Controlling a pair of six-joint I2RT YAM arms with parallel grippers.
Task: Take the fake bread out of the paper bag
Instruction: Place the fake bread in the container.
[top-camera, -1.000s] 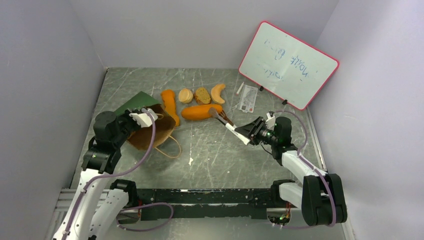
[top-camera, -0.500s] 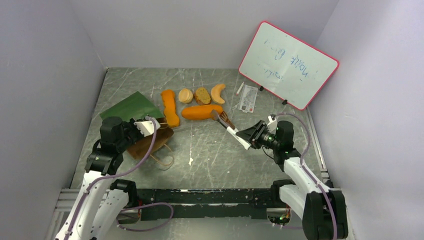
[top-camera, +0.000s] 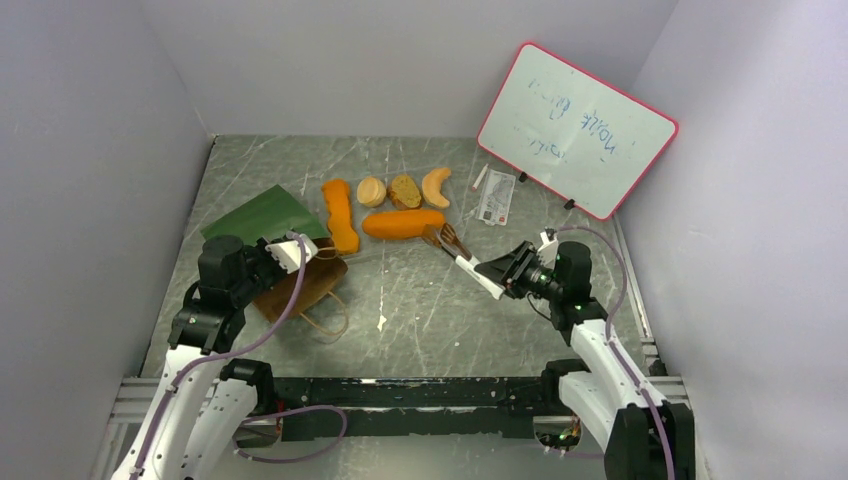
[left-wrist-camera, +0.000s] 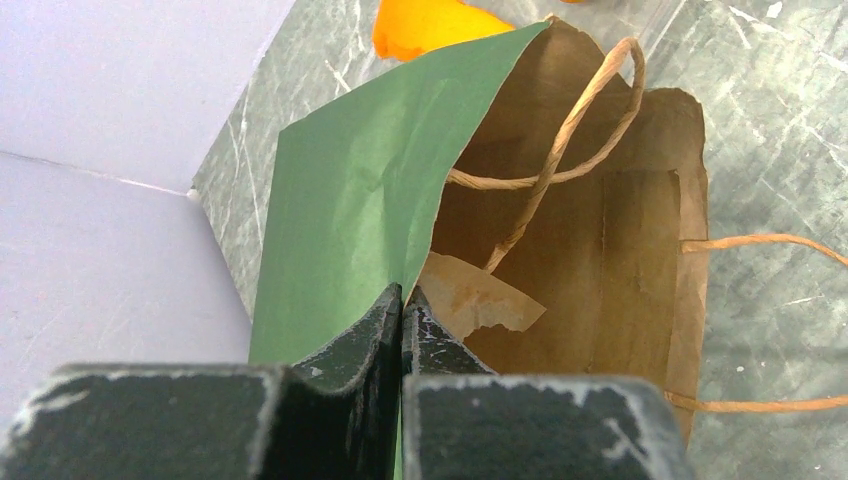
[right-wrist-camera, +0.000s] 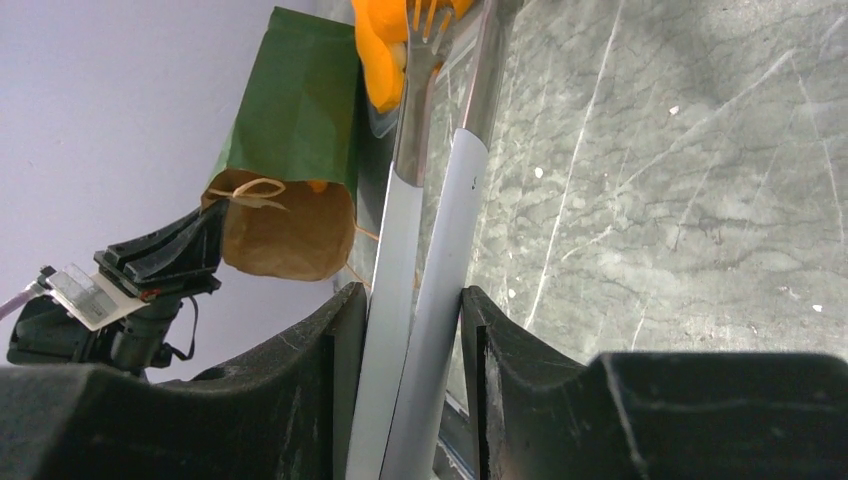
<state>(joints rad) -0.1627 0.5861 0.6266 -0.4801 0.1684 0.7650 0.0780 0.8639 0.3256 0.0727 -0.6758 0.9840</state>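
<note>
Your left gripper (left-wrist-camera: 402, 300) is clamped tight on the green wall of the paper bag (left-wrist-camera: 340, 200), which lies on its side on the table (top-camera: 450, 320). Your right gripper (right-wrist-camera: 413, 300) grips white-handled tongs (right-wrist-camera: 440, 230); the bread (top-camera: 403, 222) lies outside, just beyond the bag.

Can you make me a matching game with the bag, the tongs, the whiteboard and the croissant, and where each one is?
1 paper bag
2 tongs
3 whiteboard
4 croissant

A standing at the back right
B pinched by the left gripper
C lying beside the brown slice
D clamped in the right gripper

Pairs: 1-B, 2-D, 3-A, 4-C
</note>
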